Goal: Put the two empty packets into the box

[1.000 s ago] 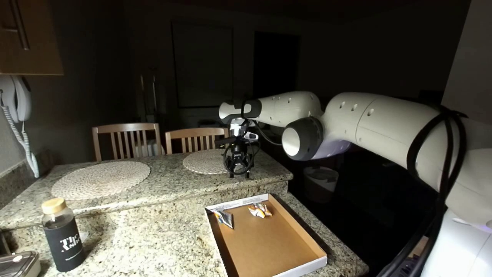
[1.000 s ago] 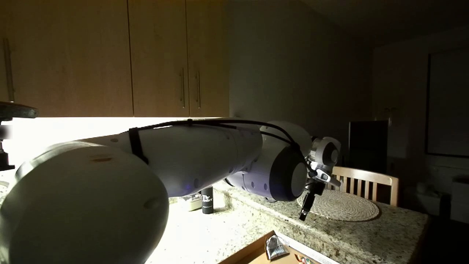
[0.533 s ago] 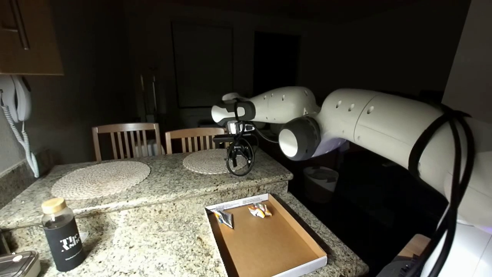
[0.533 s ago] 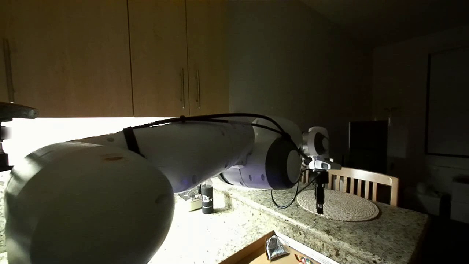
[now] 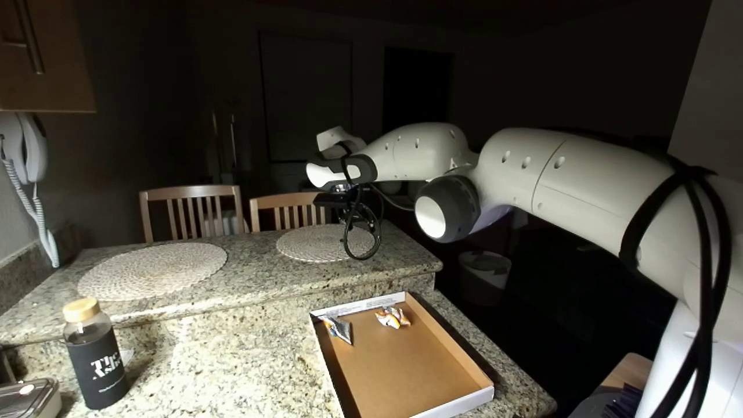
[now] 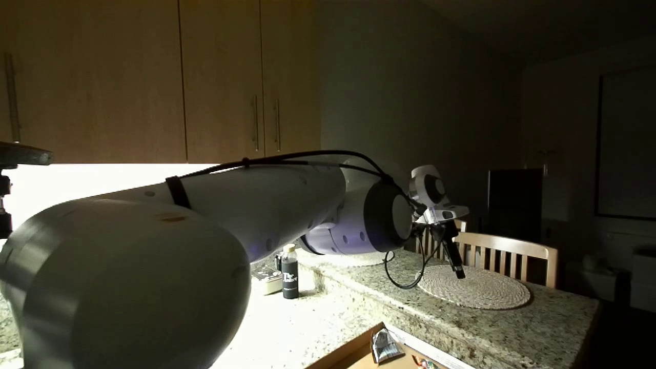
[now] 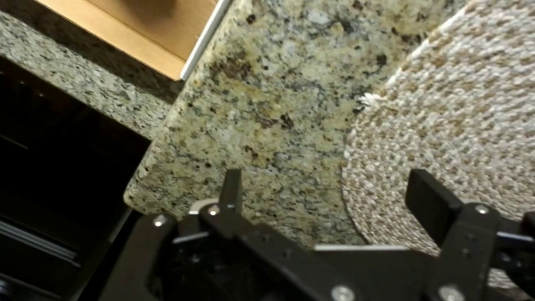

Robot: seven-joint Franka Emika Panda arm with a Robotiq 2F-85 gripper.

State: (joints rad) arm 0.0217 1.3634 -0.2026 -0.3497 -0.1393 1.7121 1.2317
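Note:
Both crumpled packets lie inside the shallow brown cardboard box [image 5: 406,371]. One packet, silver-grey with some colour [image 5: 339,330], is by the box's far left corner. The other, whitish with orange [image 5: 393,317], lies near the far wall. In an exterior view the silvery packet [image 6: 385,346] and part of the other packet [image 6: 424,363] show at the lower edge. My gripper [image 7: 325,171] is open and empty, above the raised counter and the edge of a placemat, well beyond the box. It tilts away from the box in an exterior view [image 6: 457,271]. The wrist view shows only a box corner [image 7: 188,29], without packets.
Two round woven placemats [image 5: 154,271] [image 5: 319,244] lie on the raised granite counter [image 5: 255,273]. A dark bottle with a wooden cap [image 5: 97,360] and a small container [image 5: 29,397] stand on the lower counter. Chairs [image 5: 191,209] stand behind. The counter edge drops off beside the box.
My gripper has risen and moved farther from the box, and its tilt has swung from towards the box to away from it. The packets and box have not moved.

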